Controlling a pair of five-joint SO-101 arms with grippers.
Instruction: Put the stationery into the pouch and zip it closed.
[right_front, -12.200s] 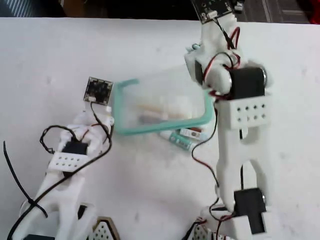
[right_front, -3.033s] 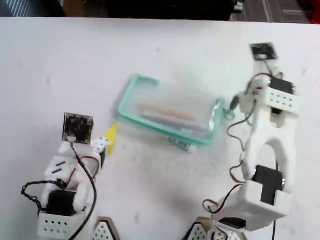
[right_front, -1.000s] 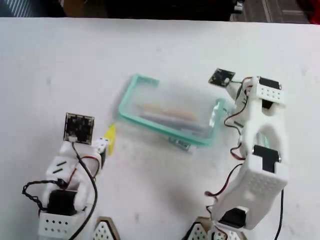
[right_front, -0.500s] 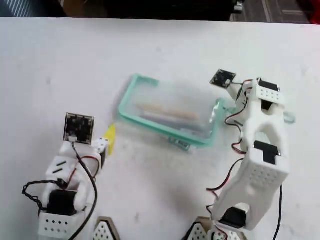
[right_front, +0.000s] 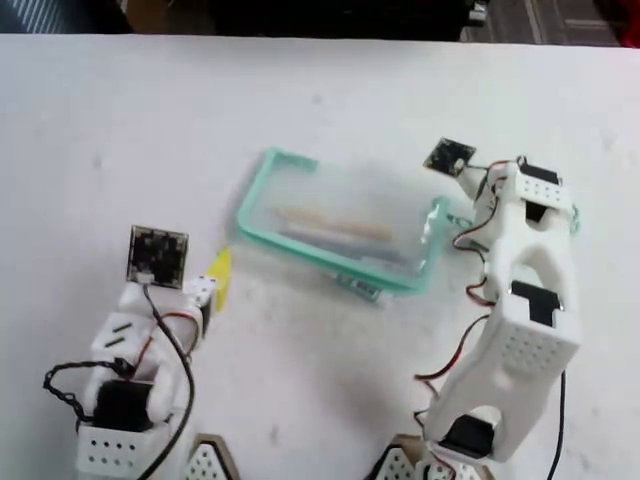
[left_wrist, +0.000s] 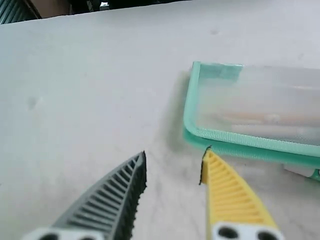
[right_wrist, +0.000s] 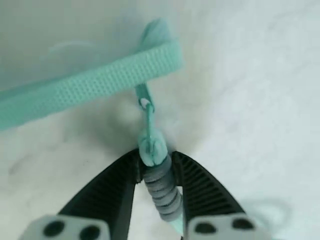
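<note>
Right wrist view showed the right gripper (right_wrist: 154, 161) pinched shut on the zip pull (right_wrist: 149, 143), which hung from the corner of the pouch (right_wrist: 90, 82). To do the zipping well, I judged the pinch should be kept firm and the pull drawn straight along the green edge, low to the table (right_front: 300, 100), since a sideways tug would likely drag the light pouch rather than run the slider. How far the zip was already closed could not be told.

The pouch lay near the middle of the table with pens (right_front: 335, 225) inside. The left gripper (left_wrist: 174, 155) sat with its jaws spread just beside the pouch's other end, touching nothing; bracing that end looked useful. A small item (right_front: 358, 287) lay against the pouch's near edge, seemingly outside it, so it might yet need putting in. The right arm's cables (right_front: 468, 262) dangled close to the corner.
</note>
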